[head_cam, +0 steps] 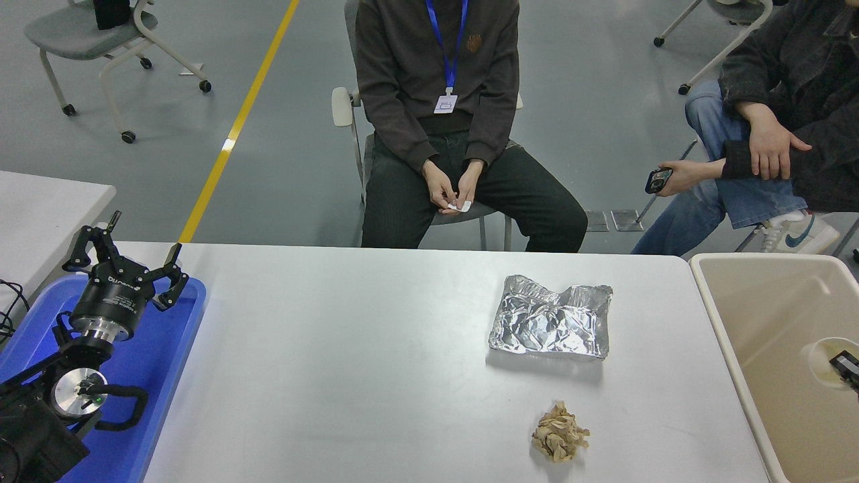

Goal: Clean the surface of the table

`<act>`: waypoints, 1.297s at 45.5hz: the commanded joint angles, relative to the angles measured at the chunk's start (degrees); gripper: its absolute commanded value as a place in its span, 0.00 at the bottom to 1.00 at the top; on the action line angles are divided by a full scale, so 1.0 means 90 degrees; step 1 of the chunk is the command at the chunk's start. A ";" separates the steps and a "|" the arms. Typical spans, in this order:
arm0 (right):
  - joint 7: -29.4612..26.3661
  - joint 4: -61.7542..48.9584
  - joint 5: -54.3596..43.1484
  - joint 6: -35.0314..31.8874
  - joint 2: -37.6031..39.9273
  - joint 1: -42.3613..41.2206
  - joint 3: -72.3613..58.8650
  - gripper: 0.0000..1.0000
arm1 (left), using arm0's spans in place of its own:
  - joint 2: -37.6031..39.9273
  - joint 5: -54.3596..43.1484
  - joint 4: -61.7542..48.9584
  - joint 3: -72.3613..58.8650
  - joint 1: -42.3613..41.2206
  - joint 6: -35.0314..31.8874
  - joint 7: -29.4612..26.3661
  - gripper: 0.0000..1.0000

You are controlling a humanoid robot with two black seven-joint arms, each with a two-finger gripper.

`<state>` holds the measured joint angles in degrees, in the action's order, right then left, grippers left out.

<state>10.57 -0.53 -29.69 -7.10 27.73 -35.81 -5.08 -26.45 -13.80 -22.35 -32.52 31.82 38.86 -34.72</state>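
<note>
Grey flooring and seated people are bordering the light grey-white matte surface (349, 376). Crumpled silver foil (550, 323) and a tan crumpled paper wad (559, 433) are lying toward its right edge, beside the beige bin (751, 376) where the right gripper (847, 367) is barely showing, fingers indeterminate. Left gripper (127, 265), fingers spread and empty, is sitting over the blue plastic tray (161, 376), well apart.

Floor (295, 154): smooth grey, matte, evenly lit with soft reflections.
Floor marking: a yellow line (236, 124) running diagonally from the top towards the table's far left corner.
Chair, far left (94, 40): grey seat, white frame, on castors, unoccupied.
Chair, centre (352, 127): white armrest, grey back, a person seated on it.
Chair, far right (718, 33): white legs on castors, only partly in view.
Side table (40, 208): white top, at the left edge.
Light: diffuse, overhead, faint shadows.
</note>
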 commanded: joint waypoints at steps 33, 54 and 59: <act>0.0007 -0.0107 0.0789 0.0027 -0.0005 -0.0318 0.0028 1.00 | 0.0000 0.0000 -0.0006 0.0000 0.0000 -0.0001 0.0000 1.00; 0.0007 -0.0078 0.1034 -0.0002 0.0268 -0.0523 0.0047 1.00 | 0.0000 0.0000 0.0003 0.0000 0.0000 -0.0001 0.0000 1.00; 0.0026 -0.0039 0.1092 -0.0012 0.0278 -0.0562 0.0242 1.00 | 0.0000 0.0000 0.0003 0.0000 0.0000 -0.0001 0.0000 1.00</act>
<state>10.63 -1.45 -20.73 -7.06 29.38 -39.82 -4.65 -26.45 -13.80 -22.35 -32.52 31.82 38.86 -34.72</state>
